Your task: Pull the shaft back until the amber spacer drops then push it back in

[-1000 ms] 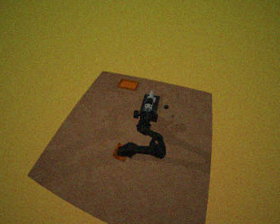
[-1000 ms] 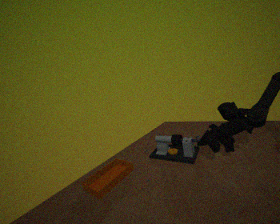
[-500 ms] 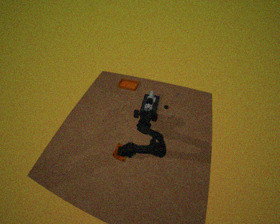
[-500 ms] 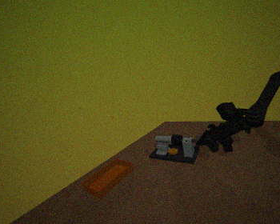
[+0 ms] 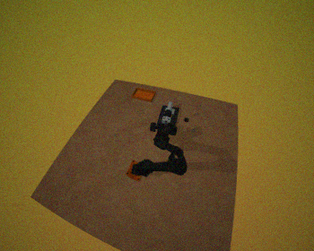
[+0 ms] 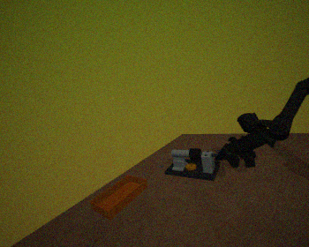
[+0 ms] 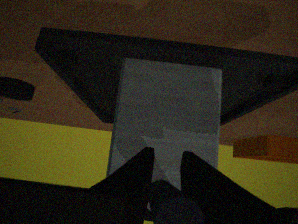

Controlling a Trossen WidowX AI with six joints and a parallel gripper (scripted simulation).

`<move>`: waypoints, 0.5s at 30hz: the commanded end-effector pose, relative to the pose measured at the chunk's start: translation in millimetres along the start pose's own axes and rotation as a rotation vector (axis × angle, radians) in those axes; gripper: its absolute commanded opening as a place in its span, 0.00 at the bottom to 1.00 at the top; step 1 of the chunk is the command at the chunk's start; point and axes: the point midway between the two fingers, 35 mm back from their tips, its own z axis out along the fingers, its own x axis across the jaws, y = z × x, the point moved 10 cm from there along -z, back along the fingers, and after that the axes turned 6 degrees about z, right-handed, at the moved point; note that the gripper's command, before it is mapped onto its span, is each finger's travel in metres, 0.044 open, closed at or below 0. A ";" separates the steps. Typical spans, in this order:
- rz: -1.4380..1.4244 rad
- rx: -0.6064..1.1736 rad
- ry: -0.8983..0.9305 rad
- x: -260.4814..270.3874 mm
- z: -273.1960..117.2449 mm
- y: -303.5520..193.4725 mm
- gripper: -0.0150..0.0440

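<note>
My gripper [image 6: 218, 156] [image 7: 167, 158] is shut on the shaft's near end, beside the near grey block [image 6: 207, 162] [image 7: 170, 100]. The shaft's dark round end [image 7: 177, 207] shows low between the fingers in the wrist view. The far grey block [image 6: 178, 161] has a rounded top and stands at the other end of the dark base plate [image 6: 190, 175] [image 7: 80, 65]. The amber spacer [image 6: 191, 167] lies low on the plate between the two blocks, off the shaft line. A dark piece [image 6: 194, 154] sits above it at shaft height. The shaft inside the blocks is hidden.
An orange tray [image 5: 143, 94] [image 6: 102, 212] [image 7: 265, 148] stands beyond the plate. A small dark round thing [image 5: 186, 120] [image 7: 16, 89] lies on the table beside the plate. An orange piece [image 5: 134, 177] is at the arm's base.
</note>
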 end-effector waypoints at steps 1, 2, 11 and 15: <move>0.003 0.004 -0.002 0.1 2.1 -2.0 0.25; 0.003 0.004 -0.002 0.1 2.4 -2.2 0.25; 0.003 0.004 -0.002 0.0 5.1 -3.9 0.25; 0.003 0.004 -0.002 -0.1 6.3 -4.6 0.25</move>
